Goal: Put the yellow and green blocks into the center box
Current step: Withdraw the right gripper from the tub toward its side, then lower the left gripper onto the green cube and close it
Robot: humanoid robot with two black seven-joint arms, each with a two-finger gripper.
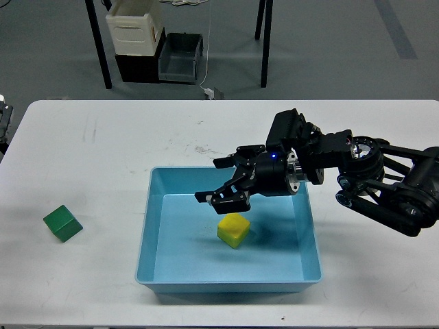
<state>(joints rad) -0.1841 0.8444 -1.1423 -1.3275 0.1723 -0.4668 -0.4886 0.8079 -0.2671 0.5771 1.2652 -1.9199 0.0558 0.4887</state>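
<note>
Nearest to us sits the light-blue tray [147, 233], centre-front on the white table [103, 151]. The yellow block [233, 231] lies on the tray floor, a bit right of middle, tilted on a corner-ish angle, not held by anything. Half the job looks done, we judge.

At about 9 o'clock from the tray, well apart from it on bare table, is the green block [62, 223]. It is free-standing with nothing beside it.

Just above the yellow block, toward 12 o'clock, hangs our right gripper [223, 181], fingers spread wide apart, holding nothing. Its arm runs off toward 3 o'clock. Our left gripper is only just in view, at the left edge.

Handling guess: both cubes look small, rigid, light, with smooth flat faces. They are likely a little slick, not fragile. For the green one we'd pinch two opposite flat side faces, centred, coming from above. It sits rotated relative to the table edge, so the wrist would need to match that angle or the cube may twist out.

Far off, beyond the table at 12 o'clock, are a cream crate [134, 27] and a dark bin [180, 58] on the floor; neither is ours.
</note>
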